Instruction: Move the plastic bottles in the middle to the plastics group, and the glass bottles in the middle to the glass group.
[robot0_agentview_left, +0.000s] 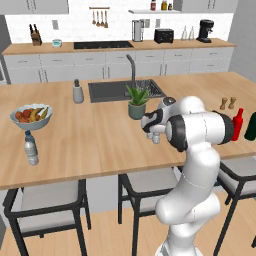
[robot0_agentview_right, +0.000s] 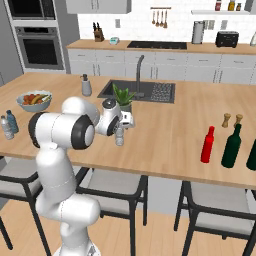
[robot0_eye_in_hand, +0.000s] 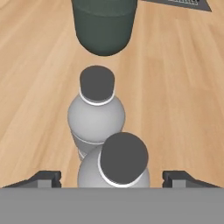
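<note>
Two small clear plastic bottles with dark grey caps stand in line on the wooden island. In the hand view the nearer bottle (robot0_eye_in_hand: 119, 168) sits between my gripper's (robot0_eye_in_hand: 113, 177) fingertips (robot0_eye_in_hand: 44, 177), which stand wide on either side without touching it. The farther bottle (robot0_eye_in_hand: 96, 111) is just behind it. From the right base view my gripper (robot0_agentview_right: 120, 129) points down over a bottle (robot0_agentview_right: 119, 137). The red glass bottle (robot0_agentview_right: 208, 145) stands beside a dark green bottle (robot0_agentview_right: 232, 146) at the right. A clear bottle (robot0_agentview_left: 31, 147) and a blue bottle stand far left.
A potted plant (robot0_agentview_left: 137, 103) in a dark green pot (robot0_eye_in_hand: 105, 26) stands right behind the two bottles. A fruit bowl (robot0_agentview_left: 31, 117), a soap dispenser (robot0_agentview_left: 78, 92), the sink (robot0_agentview_left: 125, 90) and two brown shakers (robot0_agentview_right: 232, 120) are also on the island. Stools stand along its near edge.
</note>
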